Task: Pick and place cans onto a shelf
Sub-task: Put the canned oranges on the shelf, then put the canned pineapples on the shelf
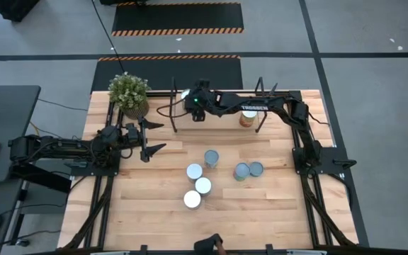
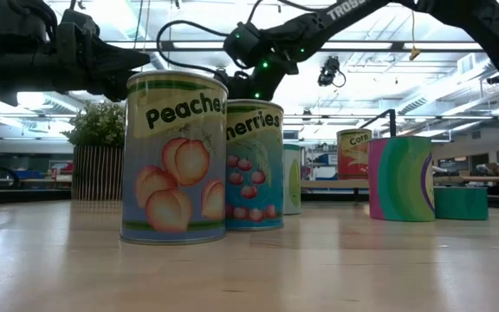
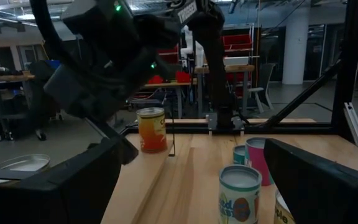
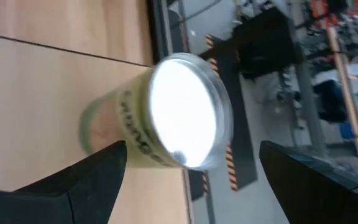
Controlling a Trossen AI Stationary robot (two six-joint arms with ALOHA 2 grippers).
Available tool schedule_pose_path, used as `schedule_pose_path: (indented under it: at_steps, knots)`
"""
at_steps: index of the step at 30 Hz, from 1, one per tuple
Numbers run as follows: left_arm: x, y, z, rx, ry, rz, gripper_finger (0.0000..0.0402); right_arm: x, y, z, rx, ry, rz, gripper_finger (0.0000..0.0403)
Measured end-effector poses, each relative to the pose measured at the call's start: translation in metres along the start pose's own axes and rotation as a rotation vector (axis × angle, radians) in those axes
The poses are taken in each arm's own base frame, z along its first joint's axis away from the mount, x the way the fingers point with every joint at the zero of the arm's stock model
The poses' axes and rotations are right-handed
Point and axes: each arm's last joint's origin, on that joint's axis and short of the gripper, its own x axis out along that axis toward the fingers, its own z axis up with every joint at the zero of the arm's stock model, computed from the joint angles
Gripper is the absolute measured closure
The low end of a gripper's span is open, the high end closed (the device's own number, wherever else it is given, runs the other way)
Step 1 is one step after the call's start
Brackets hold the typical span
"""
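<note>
The shelf (image 1: 173,113) stands along the table's far edge. On it are an orange corn can (image 1: 247,118) and, at its left end, a pale can with a white top (image 4: 185,112), resting on its base near the board's far edge. My right gripper (image 4: 191,146) is open, a little above and just short of that pale can, with a finger off to each side and not touching. Several more cans (image 1: 202,185) stand upright mid-table. My left gripper (image 1: 151,138) waits open at the table's left, holding nothing.
A potted plant (image 1: 128,93) stands at the far left corner. In the low view the Peaches can (image 2: 176,156) and the Cherries can (image 2: 254,165) are nearest. Two cans (image 1: 248,170) stand right of centre. Bare wood lies along the near edge (image 1: 261,219).
</note>
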Motion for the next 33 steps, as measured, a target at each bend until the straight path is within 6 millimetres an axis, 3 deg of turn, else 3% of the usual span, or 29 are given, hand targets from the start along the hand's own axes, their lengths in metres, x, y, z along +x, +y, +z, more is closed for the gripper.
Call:
schedule_pose_path:
  at_steps: [7,13,19,26,33]
  knots:
    - [0.0,0.0,0.0,0.0,-0.001,0.0,0.0006,0.004,-0.007,-0.002,0.023,-0.032,0.009,0.0028]
    - [0.0,0.0,0.0,0.0,0.005,0.0,0.0006,-0.005,0.005,0.003,-0.013,-0.012,0.037,0.0028]
    - [0.0,0.0,-0.003,-0.044,0.029,0.0,0.0006,-0.037,0.013,0.011,0.015,-0.015,0.119,0.0028]
    - [0.008,0.001,0.0,-0.107,0.123,0.004,0.0006,-0.077,0.026,0.026,0.174,-0.149,0.447,0.0028]
    - [0.017,0.001,0.002,-0.111,0.332,0.015,0.0006,-0.131,0.047,0.045,0.076,-0.22,0.432,0.0028]
